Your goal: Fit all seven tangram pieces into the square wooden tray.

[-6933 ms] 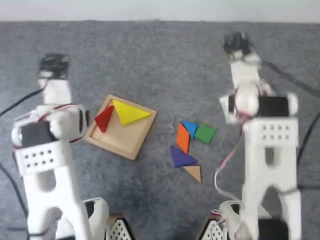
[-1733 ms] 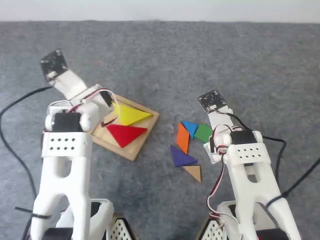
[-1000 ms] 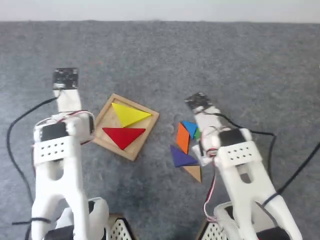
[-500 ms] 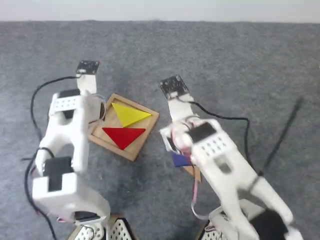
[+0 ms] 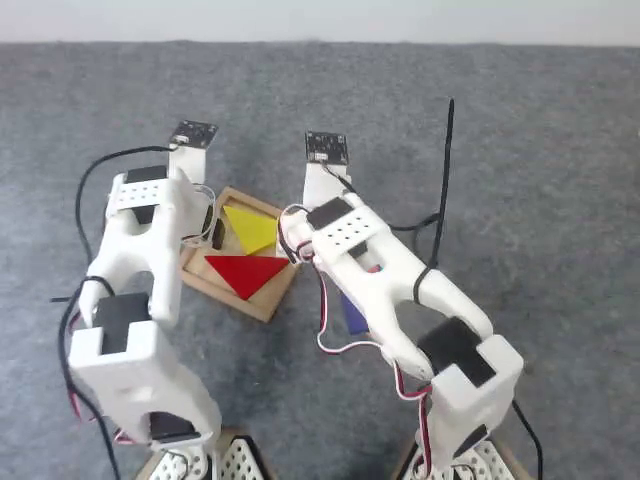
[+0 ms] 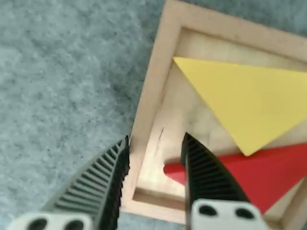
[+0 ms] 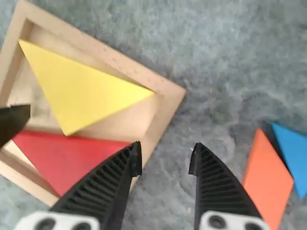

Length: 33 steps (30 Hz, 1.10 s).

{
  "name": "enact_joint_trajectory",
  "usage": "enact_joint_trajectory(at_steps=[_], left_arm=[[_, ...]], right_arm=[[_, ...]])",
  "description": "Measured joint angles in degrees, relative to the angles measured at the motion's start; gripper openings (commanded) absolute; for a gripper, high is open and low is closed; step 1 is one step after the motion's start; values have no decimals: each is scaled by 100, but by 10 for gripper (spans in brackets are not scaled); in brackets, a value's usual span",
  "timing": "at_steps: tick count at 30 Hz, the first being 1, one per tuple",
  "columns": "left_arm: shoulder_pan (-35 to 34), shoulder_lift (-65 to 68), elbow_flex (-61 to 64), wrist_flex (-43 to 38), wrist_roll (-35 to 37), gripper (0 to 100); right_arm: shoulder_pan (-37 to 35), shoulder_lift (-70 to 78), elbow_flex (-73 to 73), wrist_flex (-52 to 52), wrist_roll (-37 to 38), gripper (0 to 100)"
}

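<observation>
The square wooden tray [image 5: 232, 300] holds a yellow triangle [image 5: 250, 228] and a red triangle [image 5: 245, 272], both lying flat. My left gripper [image 6: 156, 148] hangs open over the tray's rim [image 6: 148, 96], one finger outside it and the other near the red triangle's tip [image 6: 175, 171]. My right gripper [image 7: 166, 151] is open and empty above the opposite rim [image 7: 168, 105], beside the yellow triangle [image 7: 81, 91]. On the carpet lie an orange parallelogram [image 7: 267, 179] and a blue triangle [image 7: 292, 148]. A purple piece [image 5: 352, 312] peeks out under the right arm, which hides the other loose pieces.
Grey carpet covers the whole table. Both arms crowd over the tray from either side, and the left gripper's finger [image 7: 12, 122] shows in the right wrist view. A black cable [image 5: 445, 170] rises from the right arm. Open carpet lies at the far right.
The right arm has swung left from the loose pieces to the tray's right edge. The left arm has shifted right, onto the tray's left side. The red triangle went from tilted to flat.
</observation>
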Motion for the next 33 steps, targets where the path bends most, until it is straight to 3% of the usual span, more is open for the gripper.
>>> enact_joint_trajectory(at_steps=[8, 21, 24, 28, 33], left_arm=[[105, 18, 0, 18, -9, 12], [246, 18, 70, 123, 316, 13], [246, 18, 70, 149, 334, 12], [273, 9, 114, 237, 369, 12], [334, -466, 782, 123, 369, 12]], right_arm=[[-211, 97, -123, -229, -26, 165], [-246, 598, -264, -343, -35, 165], [-246, 598, -273, -158, -35, 150], [-246, 273, -273, 545, 53, 3], [-255, -712, 158, 932, 369, 47]])
